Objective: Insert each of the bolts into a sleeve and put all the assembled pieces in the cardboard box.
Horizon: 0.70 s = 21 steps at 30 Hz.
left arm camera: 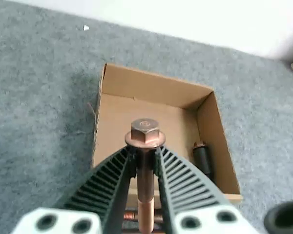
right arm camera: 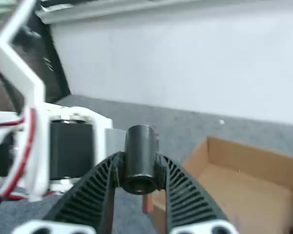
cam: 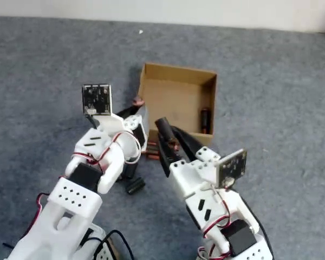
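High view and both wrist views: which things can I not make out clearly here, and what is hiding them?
High view: the loose parts between the arms are covered by both arms; their number cannot be counted.
High view: the black sleeve on the table is partly under the left arm.
Left wrist view: the bolt in the left pincer is cut off by the picture edge.

Light's bright, even, diffuse. Soft shadows on the carpet [cam: 276, 86] beside my left arm [cam: 89, 173], lower centre of high view; faint shade inside cardboard box [cam: 176, 72].
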Motion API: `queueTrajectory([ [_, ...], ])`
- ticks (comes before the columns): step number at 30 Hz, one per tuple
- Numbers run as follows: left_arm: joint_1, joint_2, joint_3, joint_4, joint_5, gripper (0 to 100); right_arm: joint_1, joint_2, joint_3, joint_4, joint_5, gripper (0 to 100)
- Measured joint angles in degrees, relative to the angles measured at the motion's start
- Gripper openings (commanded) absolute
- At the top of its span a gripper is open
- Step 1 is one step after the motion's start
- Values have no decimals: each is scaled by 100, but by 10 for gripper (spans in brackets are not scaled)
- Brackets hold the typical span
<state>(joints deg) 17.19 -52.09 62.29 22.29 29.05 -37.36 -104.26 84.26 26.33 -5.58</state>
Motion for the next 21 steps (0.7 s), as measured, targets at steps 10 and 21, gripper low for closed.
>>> queueTrajectory([
  [10,-44,0,0,0,-18,6,-905,-62,-18,-290,352,5],
  [21,299,0,202,-9,-1222,6,-1108,-70,-26,-44,360,5],
])
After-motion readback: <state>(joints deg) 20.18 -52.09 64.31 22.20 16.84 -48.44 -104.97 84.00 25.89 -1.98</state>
